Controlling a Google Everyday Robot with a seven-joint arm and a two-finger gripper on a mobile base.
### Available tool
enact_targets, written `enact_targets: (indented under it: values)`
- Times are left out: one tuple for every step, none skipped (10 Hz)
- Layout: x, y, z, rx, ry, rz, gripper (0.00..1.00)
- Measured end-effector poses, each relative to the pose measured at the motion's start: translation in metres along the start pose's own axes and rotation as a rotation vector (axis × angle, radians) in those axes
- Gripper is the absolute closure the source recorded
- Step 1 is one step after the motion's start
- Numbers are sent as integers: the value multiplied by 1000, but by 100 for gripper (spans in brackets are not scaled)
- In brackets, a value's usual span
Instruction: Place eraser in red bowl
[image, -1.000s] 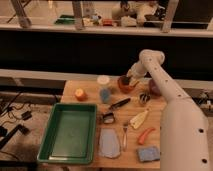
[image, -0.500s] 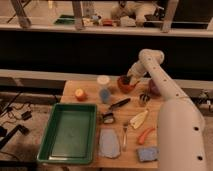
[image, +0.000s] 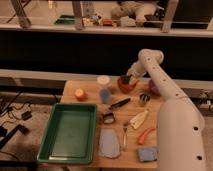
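Note:
The red bowl (image: 125, 85) stands at the back of the wooden table, right of a blue can. My gripper (image: 131, 78) hangs right over the bowl's rim, at or just inside its opening, at the end of the white arm that reaches in from the right. I cannot make out the eraser at the gripper or in the bowl. A small dark object (image: 108, 118) lies by the green tray's far right corner; I cannot tell whether it is the eraser.
A green tray (image: 55, 142) fills the table's left. An apple (image: 80, 94), white cup (image: 103, 80), blue can (image: 105, 95), black-handled utensil (image: 120, 104), small metal cup (image: 144, 98), purple bowl (image: 152, 90), fork, carrot (image: 145, 135), blue-grey sponge (image: 147, 153) and cloth (image: 108, 143) crowd the rest.

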Motion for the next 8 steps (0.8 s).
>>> enact_targets:
  values:
    - [0, 0, 0, 0, 0, 0, 20]
    - [0, 0, 0, 0, 0, 0, 20]
    - [0, 0, 1, -1, 0, 0, 20]
    - [0, 1, 2, -2, -1, 0, 20]
    - [0, 1, 1, -2, -1, 0, 20]
    - [0, 1, 1, -2, -1, 1, 20]
    - [0, 1, 1, -2, -1, 1, 20]
    - [0, 1, 1, -1, 0, 1, 20]
